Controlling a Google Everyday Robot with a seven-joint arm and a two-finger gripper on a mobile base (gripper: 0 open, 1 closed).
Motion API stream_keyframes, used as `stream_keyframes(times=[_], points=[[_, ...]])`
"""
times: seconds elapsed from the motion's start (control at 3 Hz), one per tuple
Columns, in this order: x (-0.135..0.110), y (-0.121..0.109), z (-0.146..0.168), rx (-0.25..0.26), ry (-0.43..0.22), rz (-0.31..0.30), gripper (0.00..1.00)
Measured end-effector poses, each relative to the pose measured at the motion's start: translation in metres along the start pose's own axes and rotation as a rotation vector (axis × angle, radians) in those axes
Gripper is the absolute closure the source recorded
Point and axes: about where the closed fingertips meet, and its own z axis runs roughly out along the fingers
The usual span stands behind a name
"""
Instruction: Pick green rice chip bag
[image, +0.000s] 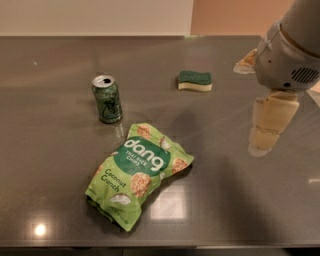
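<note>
Dark grey glossy table (45, 150), glare spots near front edge. Green rice chip bag (137, 172) lies flat at front centre, logo up. Green soda can (107, 99) stands upright just behind it, to the left. Green-and-yellow sponge (195, 81) lies flat further back, well apart from both. Gripper (265, 137) hangs over the table's right side, away from all three.

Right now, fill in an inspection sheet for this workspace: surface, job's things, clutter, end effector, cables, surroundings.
Surface: dark glossy table with light glare near the front edge.
Job's things: green rice chip bag lying flat, label up, front centre-left, untouched.
Clutter: opened green soda can upright just behind the bag; green-and-yellow sponge farther back, to the right.
End effector: pointing down over the table's right side, well clear of the bag.
Cables: nothing seen.
Surroundings: pale wall beyond the far edge.
</note>
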Motion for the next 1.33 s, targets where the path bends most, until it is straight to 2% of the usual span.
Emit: stream_keyframes(times=[0.33,0.67,1.0,1.33], points=[[-0.045,0.014,0.026,-0.031,-0.045,-0.151,0.0],[-0.083,0.031,0.064,-0.078,-0.089,-0.275,0.0],[-0.113,0.041,0.1,-0.135,-0.113,-0.365,0.0],[-0.138,0.052,0.134,-0.21,-0.127,-0.428,0.0]])
